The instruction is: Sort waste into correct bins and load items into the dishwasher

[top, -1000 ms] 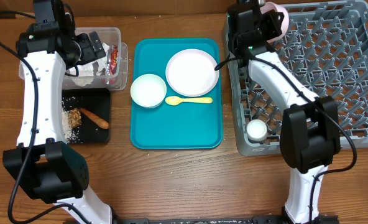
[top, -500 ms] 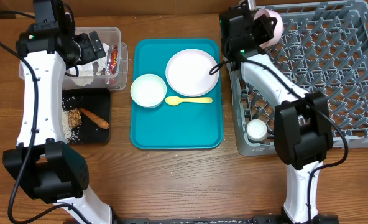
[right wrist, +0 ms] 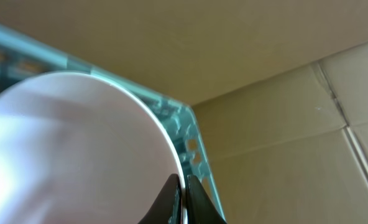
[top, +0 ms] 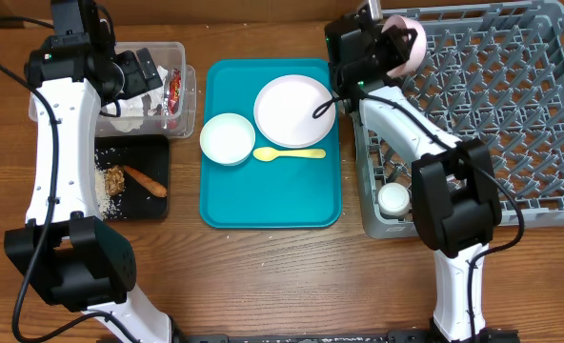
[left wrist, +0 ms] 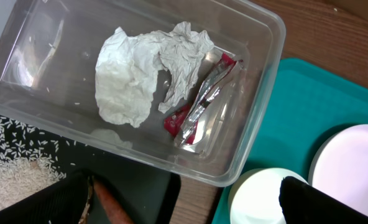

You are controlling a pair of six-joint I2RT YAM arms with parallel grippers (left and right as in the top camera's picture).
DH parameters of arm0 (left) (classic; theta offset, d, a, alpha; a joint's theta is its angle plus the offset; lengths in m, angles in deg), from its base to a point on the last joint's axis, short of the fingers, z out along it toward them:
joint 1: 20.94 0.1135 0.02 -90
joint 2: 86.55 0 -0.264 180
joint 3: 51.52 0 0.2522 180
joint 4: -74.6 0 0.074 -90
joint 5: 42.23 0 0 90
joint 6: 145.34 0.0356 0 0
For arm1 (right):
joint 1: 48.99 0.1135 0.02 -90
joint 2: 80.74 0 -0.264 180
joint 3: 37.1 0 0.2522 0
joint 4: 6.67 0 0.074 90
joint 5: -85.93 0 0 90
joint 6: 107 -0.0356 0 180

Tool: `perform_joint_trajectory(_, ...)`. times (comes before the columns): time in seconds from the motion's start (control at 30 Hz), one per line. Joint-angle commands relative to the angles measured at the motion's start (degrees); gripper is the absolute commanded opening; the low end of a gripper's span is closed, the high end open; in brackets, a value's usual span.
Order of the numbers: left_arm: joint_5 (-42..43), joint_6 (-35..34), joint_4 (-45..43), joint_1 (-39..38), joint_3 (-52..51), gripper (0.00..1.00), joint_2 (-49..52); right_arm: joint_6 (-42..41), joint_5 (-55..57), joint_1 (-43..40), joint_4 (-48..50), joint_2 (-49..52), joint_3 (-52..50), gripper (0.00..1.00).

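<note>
My right gripper [top: 387, 48] is shut on the rim of a pale-pink bowl [top: 412, 36] at the back-left corner of the grey dish rack [top: 511, 114]. In the right wrist view the fingers [right wrist: 181, 183] pinch the bowl's edge [right wrist: 72, 143]. My left gripper [top: 134, 71] is open and empty over the clear tub [top: 175, 52]; its fingers [left wrist: 185, 186] are spread wide. The tub holds crumpled white paper [left wrist: 140, 68] and a red wrapper [left wrist: 199, 106]. The black tray [top: 158, 205] holds a carrot stick [top: 145, 179], a brown lump [top: 115, 178] and rice [top: 104, 197].
A teal tray [top: 263, 205] in the middle carries a white plate [top: 294, 110], a white bowl [top: 227, 137] and a yellow spoon [top: 290, 152]. A small white cup [top: 393, 198] sits in the rack's front-left corner. A cardboard wall stands behind the table.
My right gripper has swung left with the pink bowl, from over the rack's back edge to its back-left corner. The left arm has not moved.
</note>
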Motion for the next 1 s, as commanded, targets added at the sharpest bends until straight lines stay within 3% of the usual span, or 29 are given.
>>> perform_joint_trajectory(0.0, 0.02, -0.79, -0.20, -0.17, 1.18, 1.00, 0.13, 13.62, 5.46, 0.61, 9.11, 1.84, 0.37, 0.04)
perform_joint_trajectory(0.17, 0.07, -0.79, -0.15, -0.17, 1.18, 1.00, 0.13, 22.21, 9.18, 0.39, 12.94, 1.84, 0.37, 0.04)
perform_joint_trajectory(0.97, 0.04, -0.79, -0.17, -0.17, 1.18, 1.00, 0.13, 22.16, 1.62, 1.46, 10.43, 4.31, 0.37, 0.05)
